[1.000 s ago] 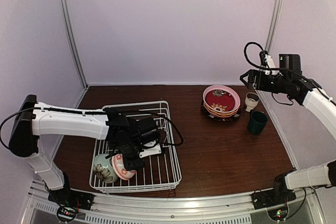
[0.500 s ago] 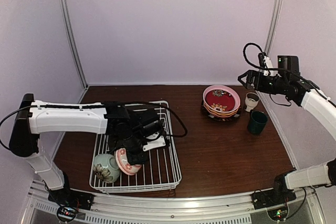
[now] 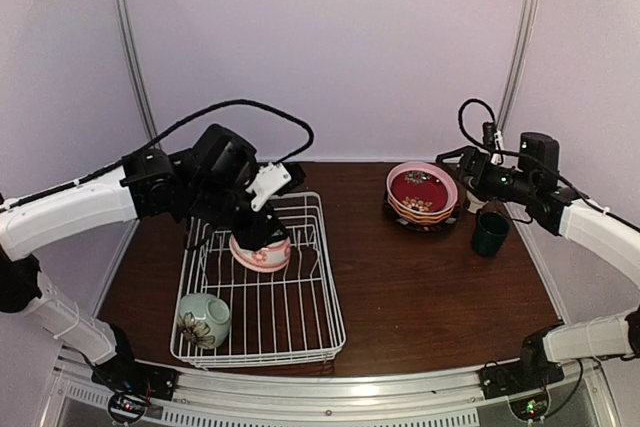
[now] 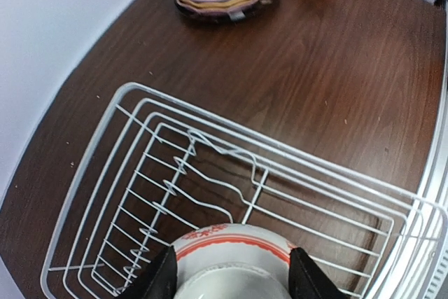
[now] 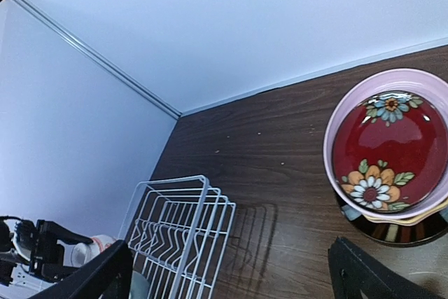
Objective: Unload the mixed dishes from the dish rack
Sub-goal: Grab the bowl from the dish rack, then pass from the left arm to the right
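The left gripper (image 3: pixel 256 231) is clamped on the pink-white bowl (image 3: pixel 262 254), one finger on each side, holding it in the air above the far half of the dish rack (image 3: pixel 292 309) on the left side of the desk (image 3: pixel 430 287). The bowl's red-banded rim seems to face down toward the rack. The right gripper (image 5: pixel 231 275) has its fingers wide apart near the stacked plates (image 5: pixel 388 150) by the far edge.

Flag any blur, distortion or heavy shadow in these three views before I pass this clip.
Top view: even light, sharp. Left wrist view: wide-angle bending curves the rack wires and the table edge; the bowl at the bottom is cropped and looks slightly soft. Right wrist view: sharp, with the rack's striped shadow on the table.
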You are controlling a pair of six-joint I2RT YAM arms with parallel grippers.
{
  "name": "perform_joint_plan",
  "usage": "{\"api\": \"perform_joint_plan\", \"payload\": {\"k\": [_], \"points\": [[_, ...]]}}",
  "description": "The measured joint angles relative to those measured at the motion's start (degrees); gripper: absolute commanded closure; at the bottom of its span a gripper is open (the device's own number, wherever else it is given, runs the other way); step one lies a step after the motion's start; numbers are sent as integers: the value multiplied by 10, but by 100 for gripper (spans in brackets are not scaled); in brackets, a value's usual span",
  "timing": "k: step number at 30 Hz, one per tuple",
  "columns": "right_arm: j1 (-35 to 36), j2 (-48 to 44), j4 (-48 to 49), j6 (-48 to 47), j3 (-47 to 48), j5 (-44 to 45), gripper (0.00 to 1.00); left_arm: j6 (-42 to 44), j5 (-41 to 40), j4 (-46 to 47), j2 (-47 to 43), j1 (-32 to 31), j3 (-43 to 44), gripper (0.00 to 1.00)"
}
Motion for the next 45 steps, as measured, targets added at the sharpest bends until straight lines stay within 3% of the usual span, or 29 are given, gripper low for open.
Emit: {"api": "perform_joint_plan", "payload": {"k": [7,15,26,42,45], "points": [[106,21,146,111,-14,-22,7,-33,16,112,-52,38,0,72],[231,127,331,253,-11,-30,10,-56,16,215,-80,38,-7,71],[319,271,610,424,29,-51,20,-68,21,311,-109,39,-22,71],[367,326,692,474,102,-58,28,-87,57,372,-124,41,-57,72],[368,327,694,475,102,-57,33,-88,58,375,-126,41,-61,72]]}}
